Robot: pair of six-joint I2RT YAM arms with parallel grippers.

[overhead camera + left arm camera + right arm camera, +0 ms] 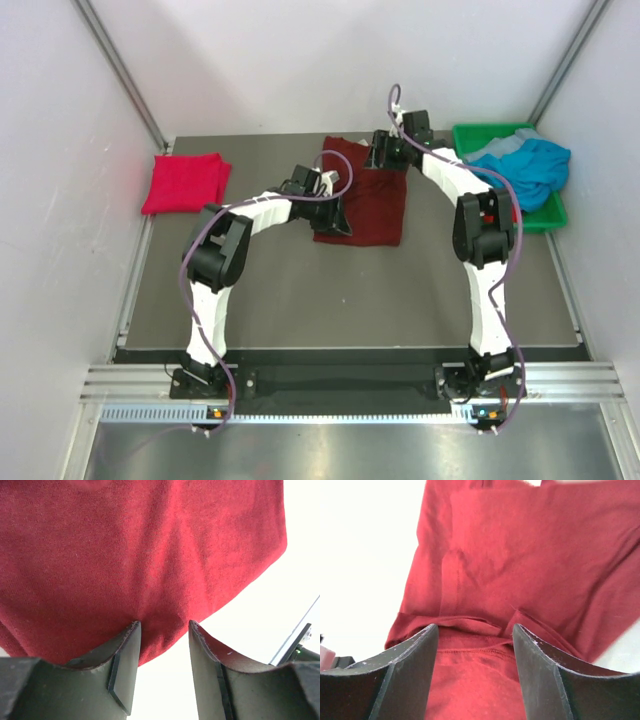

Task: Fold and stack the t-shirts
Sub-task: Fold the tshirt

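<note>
Dark maroon cloth t-shirt (372, 205) lying at upper centre, left gripper (164, 627) with jaws apart at its left edge, right gripper (475, 630) with jaws apart at its top edge, folded crimson red cloth t-shirt (185, 183) upper left

Even, bright overhead light fills the white-walled cell. It leaves only faint, soft-edged shadows under the arms on the dark grey bench (300, 290). The brushed-metal strip (350, 450) beyond the bench's near edge carries a dull sheen. In both wrist views the background burns out to pure white. The dark maroon cloth t-shirt (150, 555) shows a crisp weave from the left wrist and looks softer from the right. The black fingers (125, 665) of the left end effector (164, 624) sit dark and slightly soft close to the lens.
</note>
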